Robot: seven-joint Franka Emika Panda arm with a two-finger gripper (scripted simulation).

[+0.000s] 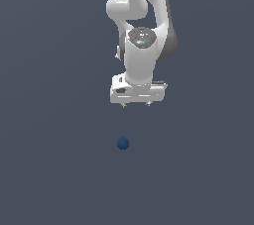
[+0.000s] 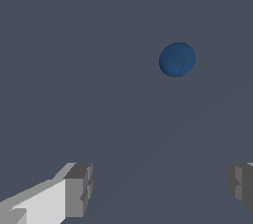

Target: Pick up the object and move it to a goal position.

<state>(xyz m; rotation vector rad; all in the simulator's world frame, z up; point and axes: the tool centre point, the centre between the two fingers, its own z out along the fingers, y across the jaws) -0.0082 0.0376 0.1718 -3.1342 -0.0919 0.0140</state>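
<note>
my gripper (image 1: 135,104) hangs with jaws spread wide and empty, the ball (image 1: 123,143) lying apart from me on the bare floor (image 1: 49,169). descending off-centre, a fingertip (image 2: 79,188) could nudge it rolling.

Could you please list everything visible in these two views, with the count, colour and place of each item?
ball: one, dark blue, lying on the grey surface, apart from the pincer and not between its fingers; in the exterior view it shows below the pincer, slightly toward that view's left.
surface: one, plain dark grey, filling the background of both views.
arm: one, white with grey joints, coming in from the top of the exterior view.
pincer: one, white body with grey fingertips, fingers spread wide apart with nothing between them.
</note>
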